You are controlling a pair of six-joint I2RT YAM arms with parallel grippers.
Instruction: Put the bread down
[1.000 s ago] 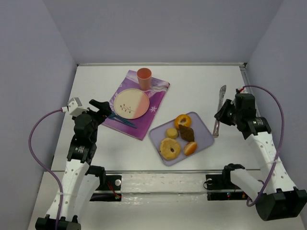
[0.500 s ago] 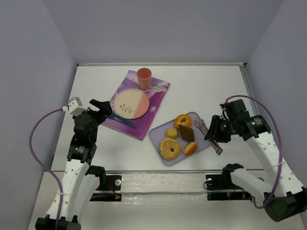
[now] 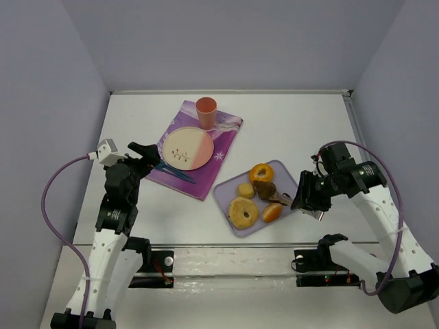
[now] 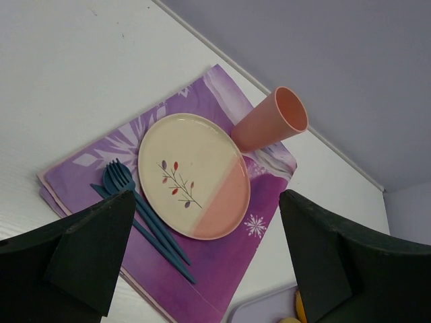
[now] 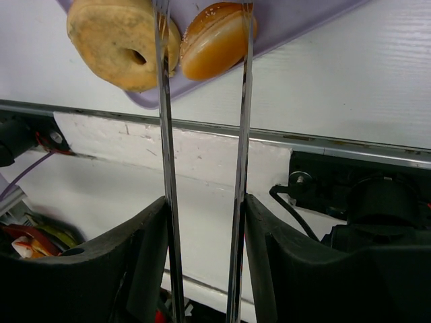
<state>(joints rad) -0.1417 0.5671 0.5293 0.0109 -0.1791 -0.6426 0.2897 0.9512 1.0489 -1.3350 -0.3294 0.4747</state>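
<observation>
Bread: the bread (image 3: 266,190) lies on the tray (image 3: 225,192), right of the tray's middle. It sits below the upper doughnut (image 3: 260,173) and above the glazed bun (image 3: 272,212), with the small yellow bun (image 3: 245,190) just to its left.

Right gripper: the right gripper (image 3: 282,199) is stretched in over the tray's right edge. The long metal tongs it holds point at the bread's right side (touching or only just beside, the overhead view does not settle).

Right fingers: holding the metal tongs, with a clear gap between the two thin blades in the wrist view. Nothing is clamped between them there, and their tips run off the top of that picture.

Under the right wrist: the large doughnut (image 5: 121,44) sits at the left blade. The glazed bun shows in the gap behind the blades. Both are at the tray's near corner.

Left gripper: the left gripper (image 3: 145,157) hovers at the left edge of the placemat (image 3: 223,133), well apart from the tray.

Left fingers: spread wide, grasping nothing.

Place setting: the plate (image 3: 190,148) lies on the placemat. The cup (image 3: 206,112) stands just beyond the plate's far rim, and the blue cutlery (image 3: 171,171) lies along its near-left rim.

Table: the white table (image 3: 288,123) carries both the placemat and the tray, which are near each other.
</observation>
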